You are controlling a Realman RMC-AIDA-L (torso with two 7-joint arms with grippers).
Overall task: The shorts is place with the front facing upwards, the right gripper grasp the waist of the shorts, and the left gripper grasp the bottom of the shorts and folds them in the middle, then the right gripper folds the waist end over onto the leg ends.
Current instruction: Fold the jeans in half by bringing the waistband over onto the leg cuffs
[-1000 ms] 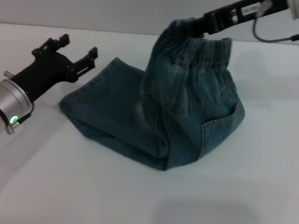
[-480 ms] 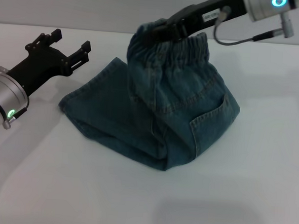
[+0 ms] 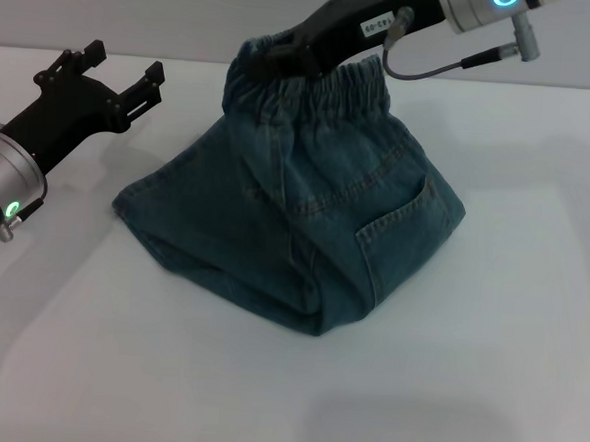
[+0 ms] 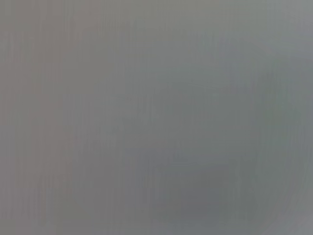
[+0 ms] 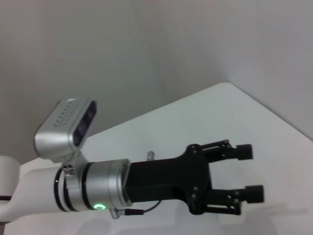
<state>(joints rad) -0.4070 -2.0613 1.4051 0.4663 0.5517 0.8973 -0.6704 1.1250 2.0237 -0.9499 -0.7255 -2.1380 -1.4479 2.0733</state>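
My right gripper [image 3: 270, 57] is clamped on the elastic waistband [image 3: 313, 87] of the denim shorts [image 3: 296, 211], holding it raised over the leg ends, which lie on the white table [image 3: 489, 323]. My left gripper [image 3: 119, 75], fingers spread and holding nothing, hovers left of the shorts, clear of them

The shorts [image 3: 306, 212] are sitting mid-table [image 3: 486, 373], waist hanging from the right gripper [image 3: 268, 59] behind; the left gripper [image 3: 119, 65] is hovering left, apart.
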